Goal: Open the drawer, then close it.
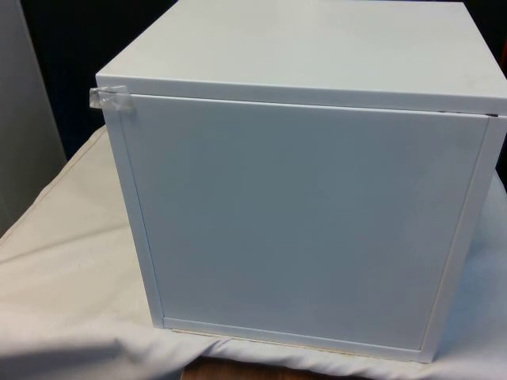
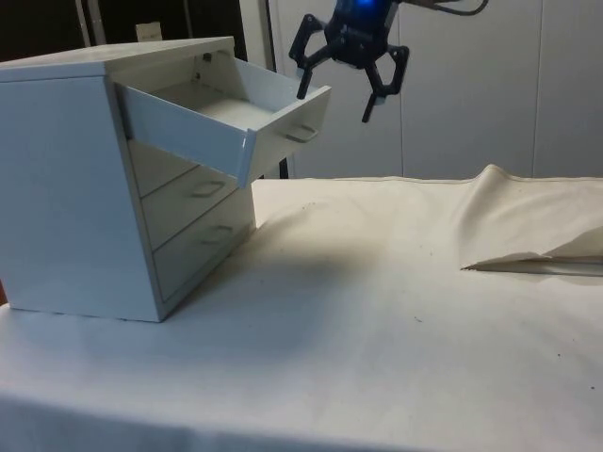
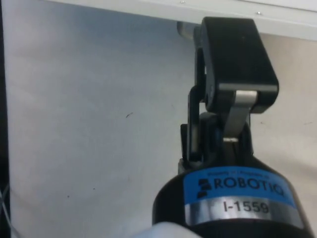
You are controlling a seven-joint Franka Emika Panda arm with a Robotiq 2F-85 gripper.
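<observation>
A white chest of drawers point(image 2: 66, 188) stands on the cloth, and it turns its plain back point(image 1: 301, 222) to the front view. Its top drawer point(image 2: 217, 127) is pulled far out and looks empty inside. The three lower drawers point(image 2: 193, 193) are shut. My black gripper point(image 2: 334, 104) hangs open just past the top drawer's front, slightly above its handle point(image 2: 301, 133), holding nothing. In the wrist view one black finger point(image 3: 233, 54) points down beside the drawer's white front edge point(image 3: 124, 6).
The white cloth point(image 2: 377, 311) spreads flat in front of the chest. A raised fold of cloth point(image 2: 528, 226) lies further along the table. A scrap of clear tape point(image 1: 111, 99) sticks to the chest's upper back corner.
</observation>
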